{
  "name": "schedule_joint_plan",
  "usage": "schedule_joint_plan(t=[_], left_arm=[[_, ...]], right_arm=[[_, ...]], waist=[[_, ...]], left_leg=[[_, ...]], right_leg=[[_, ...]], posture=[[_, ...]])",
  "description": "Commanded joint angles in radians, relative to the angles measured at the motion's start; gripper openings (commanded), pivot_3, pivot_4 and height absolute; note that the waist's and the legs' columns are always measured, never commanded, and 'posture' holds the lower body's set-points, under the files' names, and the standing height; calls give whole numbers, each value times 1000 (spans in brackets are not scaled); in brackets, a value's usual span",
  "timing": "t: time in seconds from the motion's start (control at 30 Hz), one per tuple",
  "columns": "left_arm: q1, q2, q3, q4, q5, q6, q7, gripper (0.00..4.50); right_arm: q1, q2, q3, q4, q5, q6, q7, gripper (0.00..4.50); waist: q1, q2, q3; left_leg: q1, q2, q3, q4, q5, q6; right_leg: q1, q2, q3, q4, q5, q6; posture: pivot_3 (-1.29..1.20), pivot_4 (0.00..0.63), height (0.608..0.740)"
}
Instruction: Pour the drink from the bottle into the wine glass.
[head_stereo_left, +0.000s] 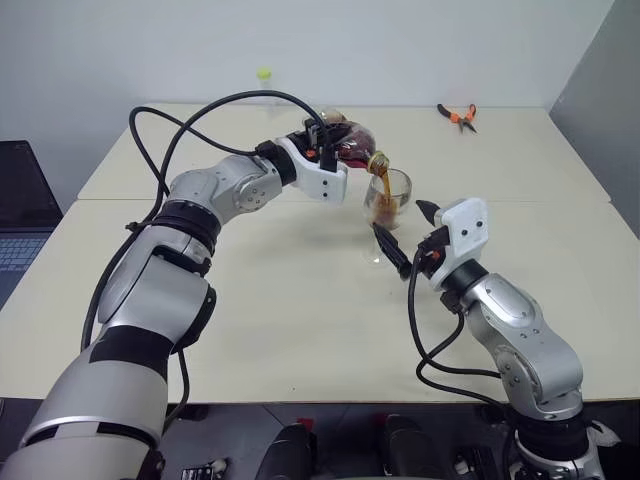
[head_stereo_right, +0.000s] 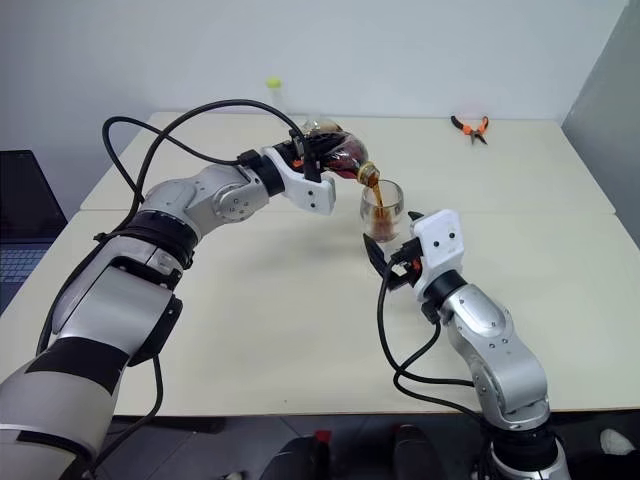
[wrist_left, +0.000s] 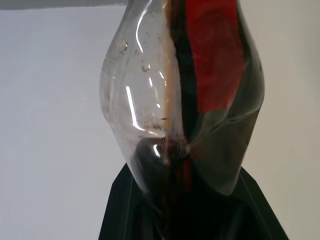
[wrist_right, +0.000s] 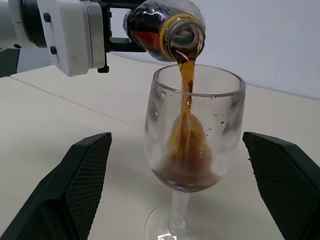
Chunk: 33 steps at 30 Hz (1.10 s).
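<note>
Left gripper (head_stereo_left: 334, 150) was clamped on the small clear ribbed plastic bottle (head_stereo_left: 355, 145), tipped nearly level, mouth over the rim of the clear stemmed wine glass (wrist_right: 192, 150). No cap on the bottle; only a yellow ring round the open neck. The dark brown cola-like drink (wrist_right: 186, 145) ran in a thin stream from the mouth into the bowl, pooling at the bottom with droplets on the inner wall. Red label (wrist_left: 212, 55) on the bottle showed no readable text or brand; left wrist view had liquid lying along the bottle's low side.

Glass stood upright on the beige table (head_stereo_left: 300, 320), near the middle, foot flat. Right gripper (head_stereo_right: 392, 255) was spread wide, fingers either side of the glass at bowl level, not touching it.

At the far edge: a thin tube with yellow-green cap (head_stereo_left: 264, 78) and orange-handled pliers (head_stereo_left: 457, 116), well apart from the glass.
</note>
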Motion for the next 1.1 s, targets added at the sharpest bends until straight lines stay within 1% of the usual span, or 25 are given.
schedule_joint_plan(t=[0.03,0.4,0.7,1.1], left_arm=[[-50,10,10,-9,-10,-2,29,739],[-55,8,6,-5,-8,1,32,739],[-61,7,6,3,-7,5,39,739],[-63,12,-1,7,-4,4,41,739]], right_arm=[[2,-7,-16,-35,0,-11,9,4500],[2,-5,-16,-40,1,-12,6,4500],[19,-31,-29,-49,8,-11,28,4500],[18,-23,-19,-49,6,-13,26,4500]], waist=[[0,0,0],[0,0,0],[0,0,0],[0,0,0]], left_leg=[[0,0,0,0,0,0],[0,0,0,0,0,0],[0,0,0,0,0,0],[0,0,0,0,0,0]], right_leg=[[0,0,0,0,0,0],[0,0,0,0,0,0],[0,0,0,0,0,0],[0,0,0,0,0,0]], posture=[[0,150,740],[0,150,740],[0,150,740],[0,150,740]])
